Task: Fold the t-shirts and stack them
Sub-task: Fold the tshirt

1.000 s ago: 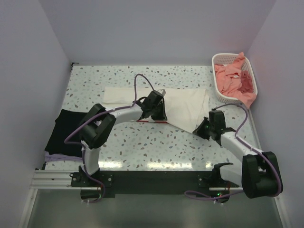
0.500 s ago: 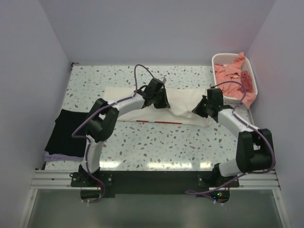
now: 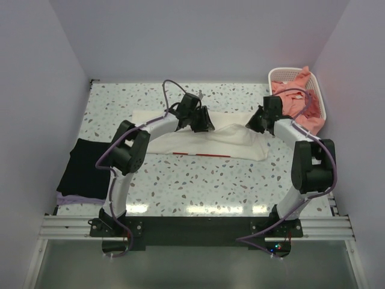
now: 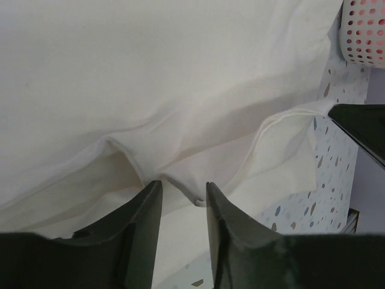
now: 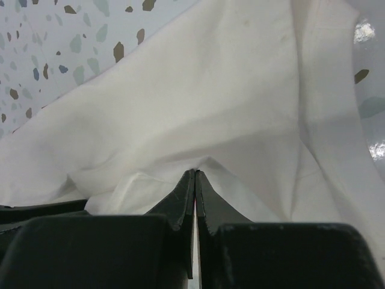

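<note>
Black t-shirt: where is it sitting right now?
Top view: the black t-shirt lies flat at the table's left edge, left of the left arm, over a pale lavender shirt peeking out on its near side.

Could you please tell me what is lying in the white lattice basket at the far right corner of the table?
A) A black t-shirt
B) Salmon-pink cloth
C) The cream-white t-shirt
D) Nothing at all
B: in the top view, salmon-pink cloth fills the basket and hangs over its rim on the right.
</note>
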### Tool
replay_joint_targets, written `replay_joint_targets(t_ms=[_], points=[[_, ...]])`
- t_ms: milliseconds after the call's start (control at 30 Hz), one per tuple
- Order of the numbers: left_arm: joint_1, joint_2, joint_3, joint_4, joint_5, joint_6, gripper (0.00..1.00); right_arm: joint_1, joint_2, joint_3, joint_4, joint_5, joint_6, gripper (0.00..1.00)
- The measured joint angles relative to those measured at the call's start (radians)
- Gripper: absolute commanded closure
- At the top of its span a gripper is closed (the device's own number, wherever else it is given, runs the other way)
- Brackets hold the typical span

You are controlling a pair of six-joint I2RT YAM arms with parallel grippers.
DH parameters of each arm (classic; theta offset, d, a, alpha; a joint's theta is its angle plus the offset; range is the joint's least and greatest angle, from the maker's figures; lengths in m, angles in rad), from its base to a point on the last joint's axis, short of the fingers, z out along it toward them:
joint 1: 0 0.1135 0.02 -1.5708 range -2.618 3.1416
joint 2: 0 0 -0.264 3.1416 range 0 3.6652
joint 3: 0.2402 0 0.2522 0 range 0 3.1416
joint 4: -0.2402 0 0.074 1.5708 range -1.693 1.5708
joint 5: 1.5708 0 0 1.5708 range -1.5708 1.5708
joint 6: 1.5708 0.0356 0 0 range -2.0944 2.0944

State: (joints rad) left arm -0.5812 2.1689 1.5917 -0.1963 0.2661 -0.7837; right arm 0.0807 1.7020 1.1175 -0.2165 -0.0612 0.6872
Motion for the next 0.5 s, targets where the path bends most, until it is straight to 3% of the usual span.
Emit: replay_joint_targets(t_ms=[167, 400, 500], points=[[0.016, 0.004, 0.015, 0.009, 0.007, -0.005, 0.5, -0.035, 0.045, 0.004, 0.003, -0.002, 0.001, 0.97], [0.029, -0.005, 0.002, 0.009, -0.022, 0.012, 0.49, -0.082, 0.076, 0.004, 0.004, -0.01, 0.0, 0.57], [0.031, -0.041, -0.044, -0.012, -0.06, 0.025, 0.59, -0.081, 0.072, 0.004, 0.007, -0.01, -0.004, 0.54]])
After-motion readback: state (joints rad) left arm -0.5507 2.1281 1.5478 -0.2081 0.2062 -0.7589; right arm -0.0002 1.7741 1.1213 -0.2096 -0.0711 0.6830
